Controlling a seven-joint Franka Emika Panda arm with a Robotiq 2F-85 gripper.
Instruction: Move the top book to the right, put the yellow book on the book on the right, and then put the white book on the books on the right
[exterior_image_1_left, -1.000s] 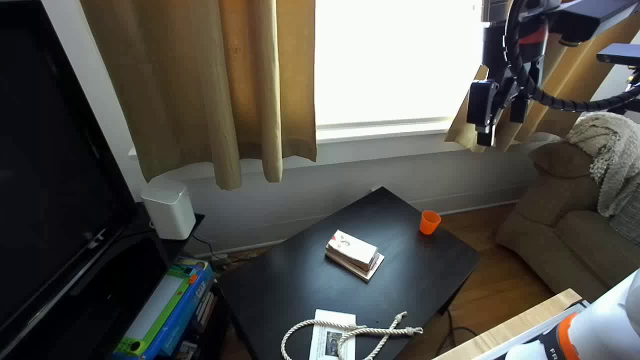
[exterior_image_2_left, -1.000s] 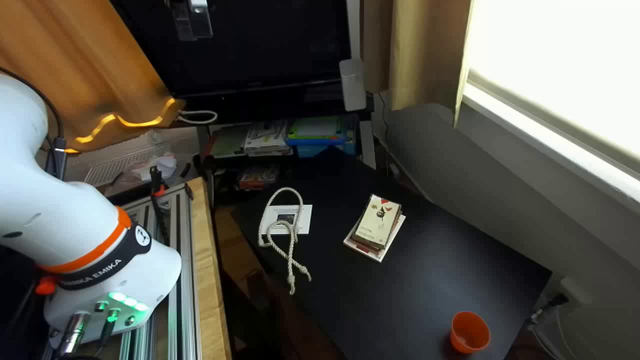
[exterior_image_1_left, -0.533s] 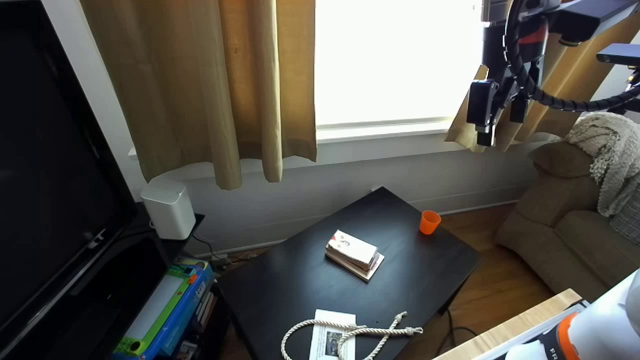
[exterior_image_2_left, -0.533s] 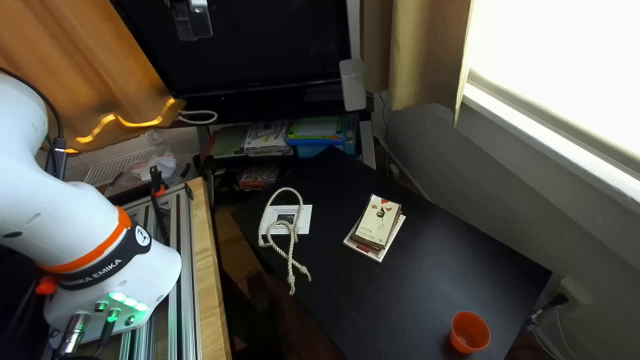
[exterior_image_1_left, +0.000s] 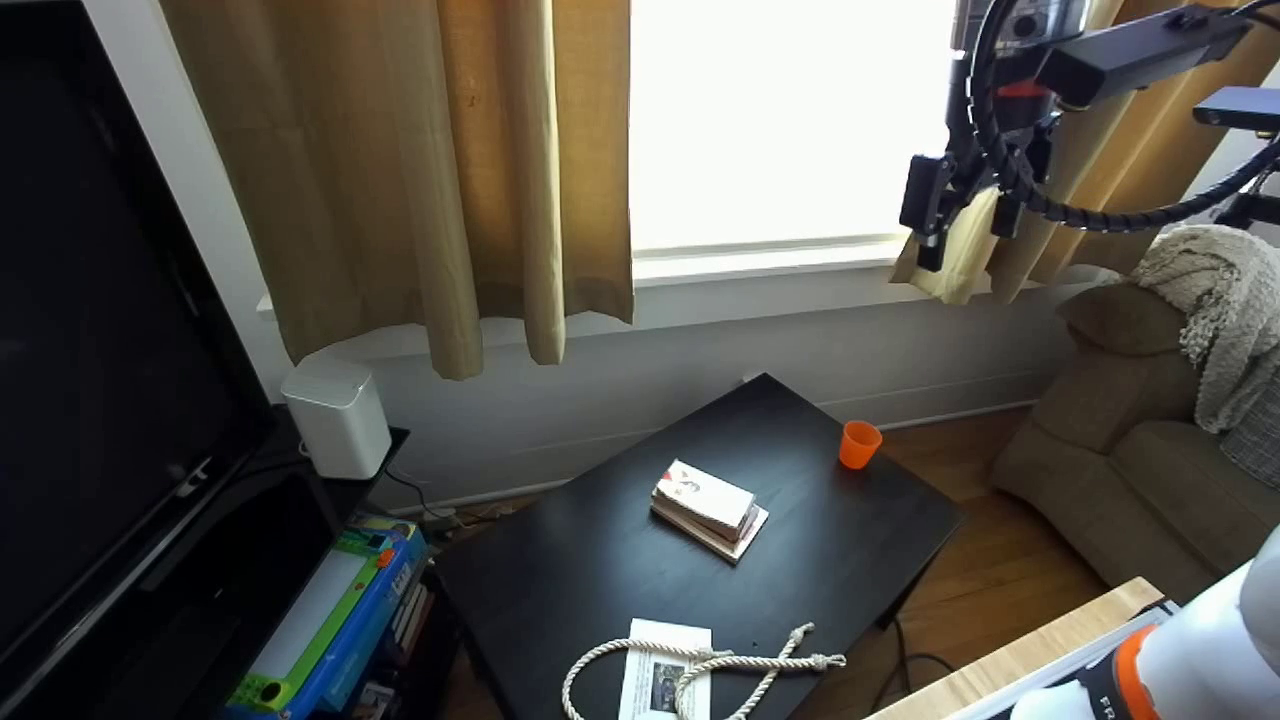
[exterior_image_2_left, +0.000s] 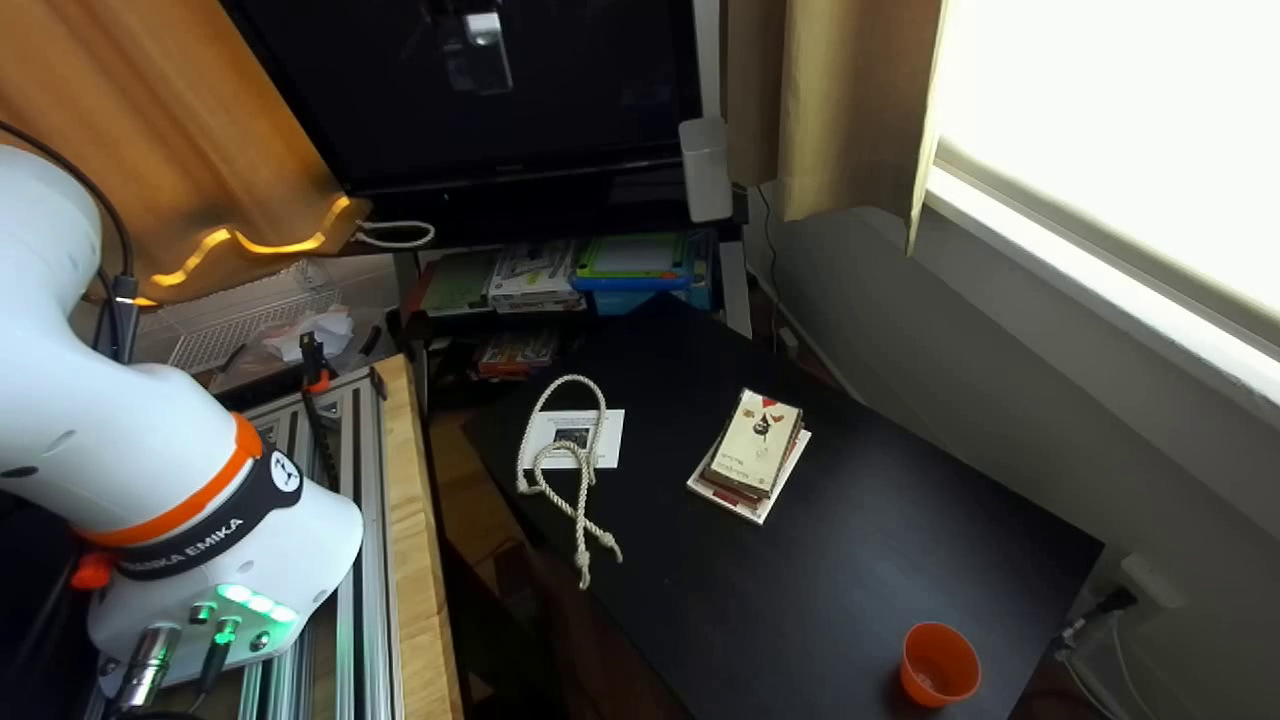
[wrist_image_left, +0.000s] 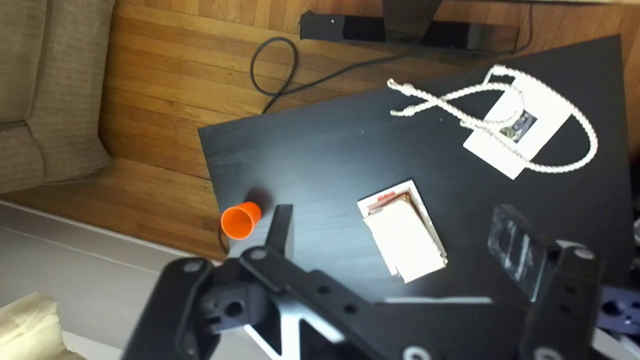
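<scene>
A small stack of books sits on the black table. The top book (exterior_image_2_left: 757, 440) has a cream cover with red marks; it also shows in an exterior view (exterior_image_1_left: 705, 495) and, washed out white, in the wrist view (wrist_image_left: 407, 240). A brown-edged book (wrist_image_left: 398, 198) shows under it, mostly hidden. A larger white book (wrist_image_left: 377, 198) is at the bottom and sticks out at the edges. No clearly yellow cover shows. My gripper (exterior_image_1_left: 967, 243) is open and empty, high above the table. In the wrist view the stack lies between the fingers (wrist_image_left: 394, 220), well below them.
An orange cup (exterior_image_1_left: 858, 446) stands near a table corner. A white rope (exterior_image_2_left: 581, 500) lies over a white printed sheet (exterior_image_2_left: 606, 440) on the black table (exterior_image_2_left: 850, 560). The window wall, curtains and a TV stand with boxes (exterior_image_2_left: 635, 270) border the table.
My gripper stays still at first, then shifts left and slightly up in an exterior view, and right in the other view. The books, cup and rope have not moved.
</scene>
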